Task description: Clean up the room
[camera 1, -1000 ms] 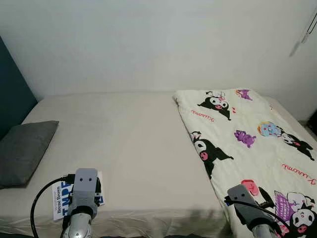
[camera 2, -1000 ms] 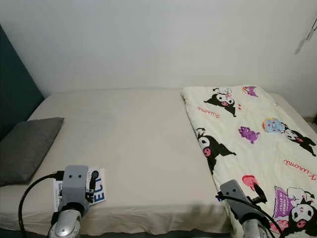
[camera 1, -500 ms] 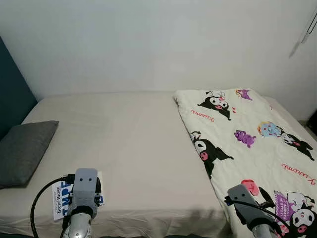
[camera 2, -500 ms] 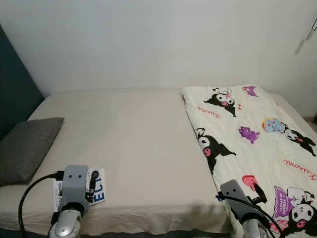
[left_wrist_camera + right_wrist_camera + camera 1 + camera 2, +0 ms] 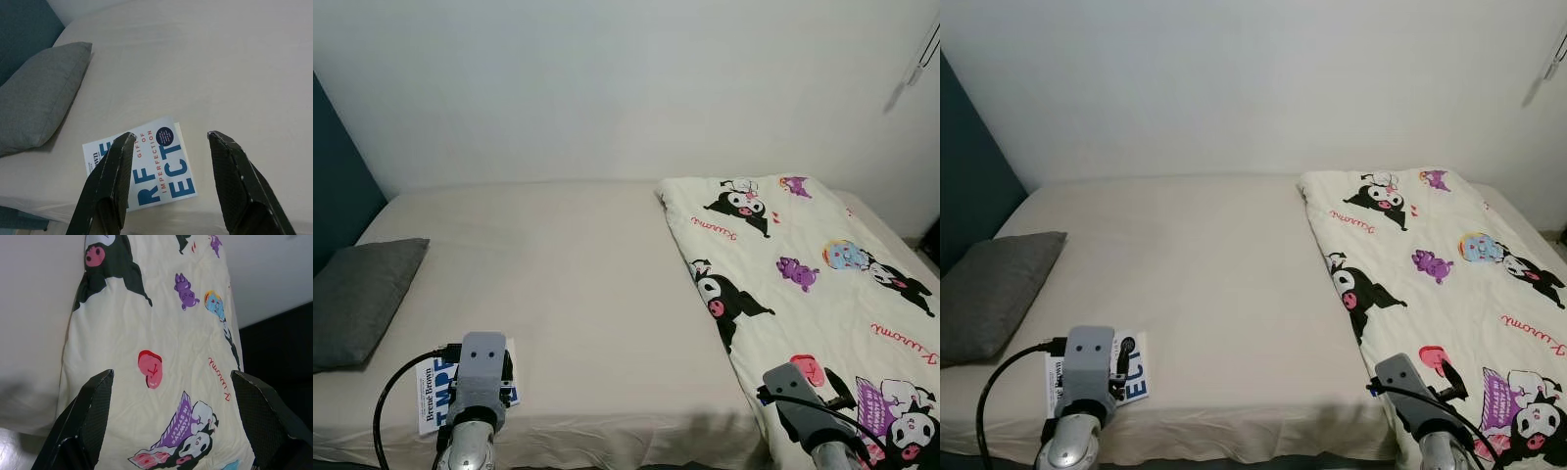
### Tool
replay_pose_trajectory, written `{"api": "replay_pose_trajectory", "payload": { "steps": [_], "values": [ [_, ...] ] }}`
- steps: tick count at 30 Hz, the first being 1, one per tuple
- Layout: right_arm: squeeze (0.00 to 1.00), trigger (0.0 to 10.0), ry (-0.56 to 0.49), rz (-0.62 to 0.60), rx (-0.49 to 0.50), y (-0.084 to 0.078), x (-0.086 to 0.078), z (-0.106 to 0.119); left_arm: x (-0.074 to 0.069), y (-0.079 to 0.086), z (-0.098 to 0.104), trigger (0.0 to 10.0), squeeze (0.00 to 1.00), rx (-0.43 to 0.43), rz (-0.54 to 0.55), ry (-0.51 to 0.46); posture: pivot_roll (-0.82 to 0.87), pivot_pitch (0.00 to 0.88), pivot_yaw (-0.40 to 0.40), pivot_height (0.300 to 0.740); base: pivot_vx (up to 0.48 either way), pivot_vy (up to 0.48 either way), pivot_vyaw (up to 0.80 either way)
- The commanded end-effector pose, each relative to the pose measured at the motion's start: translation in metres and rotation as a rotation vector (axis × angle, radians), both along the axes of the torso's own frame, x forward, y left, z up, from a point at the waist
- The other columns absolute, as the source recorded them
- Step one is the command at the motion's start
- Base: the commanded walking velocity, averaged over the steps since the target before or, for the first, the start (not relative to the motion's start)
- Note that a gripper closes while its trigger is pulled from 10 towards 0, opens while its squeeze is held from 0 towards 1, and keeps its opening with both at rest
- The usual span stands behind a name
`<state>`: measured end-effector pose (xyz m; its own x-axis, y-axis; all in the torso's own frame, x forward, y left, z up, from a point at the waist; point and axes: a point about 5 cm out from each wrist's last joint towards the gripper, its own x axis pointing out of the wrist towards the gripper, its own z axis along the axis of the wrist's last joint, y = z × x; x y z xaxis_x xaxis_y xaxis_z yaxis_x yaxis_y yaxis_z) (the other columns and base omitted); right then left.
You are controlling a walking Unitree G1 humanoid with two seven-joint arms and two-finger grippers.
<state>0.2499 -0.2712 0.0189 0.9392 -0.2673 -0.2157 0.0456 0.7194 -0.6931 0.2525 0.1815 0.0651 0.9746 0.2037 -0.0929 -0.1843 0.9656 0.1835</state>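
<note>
One book reading "IMPERFECTION" lies under the wide left pincer; right pincer wide.

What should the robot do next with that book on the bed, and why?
Probably lower the left gripper onto the book and close on it. Its open fingers already hang above the book, which lies flat near the bed's front edge beside the grey pillow, so it is likely the nearest thing to tidy. The right gripper hangs open over the cartoon blanket.

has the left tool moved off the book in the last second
No. The left tool still hovers open over the book, beside the grey pillow as before.
</note>
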Motion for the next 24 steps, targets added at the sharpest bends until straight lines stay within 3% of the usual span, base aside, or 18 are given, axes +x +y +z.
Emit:
{"api": "replay_pose_trajectory", "payload": {
  "steps": [1, 24],
  "values": [
    [0.0, 10.0, 0.031, -0.014, 0.002, -0.0004, -0.0043, -0.006, -0.0022, 0.0027, -0.0029, 10.0, 0.0, 0.007, 0.004, 0.02, 0.03, 0.146, 0.001, 0.74, 0.0, 0.0, 0.0],
    [0.0, 10.0, 0.031, -0.014, 0.002, 0.0009, -0.0024, -0.0055, -0.0014, 0.002, -0.0022, 10.0, 0.0, 0.01, -0.001, 0.018, 0.03, 0.144, 0.003, 0.74, 0.0, 0.0, 0.0]
  ]
}}
